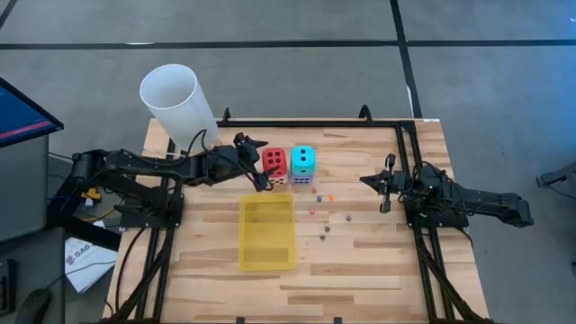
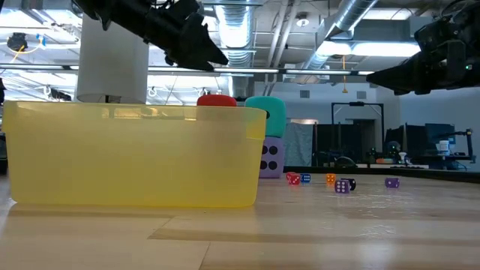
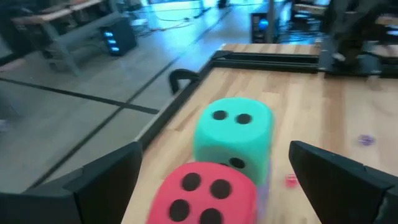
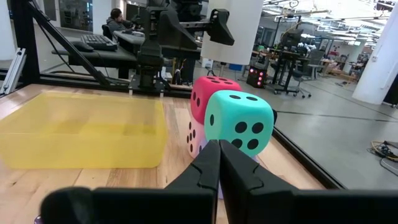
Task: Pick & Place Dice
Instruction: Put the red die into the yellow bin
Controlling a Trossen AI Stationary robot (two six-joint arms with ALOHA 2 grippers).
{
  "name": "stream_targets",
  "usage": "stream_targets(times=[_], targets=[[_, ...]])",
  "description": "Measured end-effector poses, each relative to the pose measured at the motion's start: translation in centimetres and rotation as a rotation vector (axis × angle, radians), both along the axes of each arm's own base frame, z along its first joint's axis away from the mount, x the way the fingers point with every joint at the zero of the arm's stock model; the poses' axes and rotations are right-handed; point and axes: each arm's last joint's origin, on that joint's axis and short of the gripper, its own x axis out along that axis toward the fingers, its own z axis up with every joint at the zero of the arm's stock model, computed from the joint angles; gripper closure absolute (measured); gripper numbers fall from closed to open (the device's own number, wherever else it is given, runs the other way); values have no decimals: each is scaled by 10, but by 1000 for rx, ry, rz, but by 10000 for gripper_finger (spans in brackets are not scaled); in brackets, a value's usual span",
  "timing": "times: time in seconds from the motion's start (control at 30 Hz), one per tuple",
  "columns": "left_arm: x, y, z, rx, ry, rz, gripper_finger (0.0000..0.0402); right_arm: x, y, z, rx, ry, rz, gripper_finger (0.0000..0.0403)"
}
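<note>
While left tool [image 1: 258, 165] hovers open w/ red die [image 1: 274, 161] btwn fingers, right tool [image 1: 385, 186] sits closed.

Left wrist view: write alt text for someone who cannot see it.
The open left claw hovers over a red die stacked beside a cyan die on a wooden table. Tiny coloured dice lie farther off.

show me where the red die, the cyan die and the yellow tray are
red die [image 1: 274, 160]: high view, on its top face with the dark pips.
cyan die [image 1: 304, 159]: high view, on its top face, between the two pips.
yellow tray [image 1: 267, 263]: high view, on its floor near the end farthest from the dice.
</note>
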Motion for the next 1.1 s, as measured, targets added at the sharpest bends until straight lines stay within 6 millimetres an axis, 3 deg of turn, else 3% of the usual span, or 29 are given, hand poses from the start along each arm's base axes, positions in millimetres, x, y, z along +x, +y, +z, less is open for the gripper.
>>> stream_targets(times=[0.27,0.57,1.1], targets=[[-2,17,3,-43,-51,39,4,0,0,0,0,0,0,400],[5,11,17,-27,-68,6,4,0,0,0,-1,0,-1,400],[5,16,-10,-76,157,-31,4,0,0,0,-1,0,-1,400]])
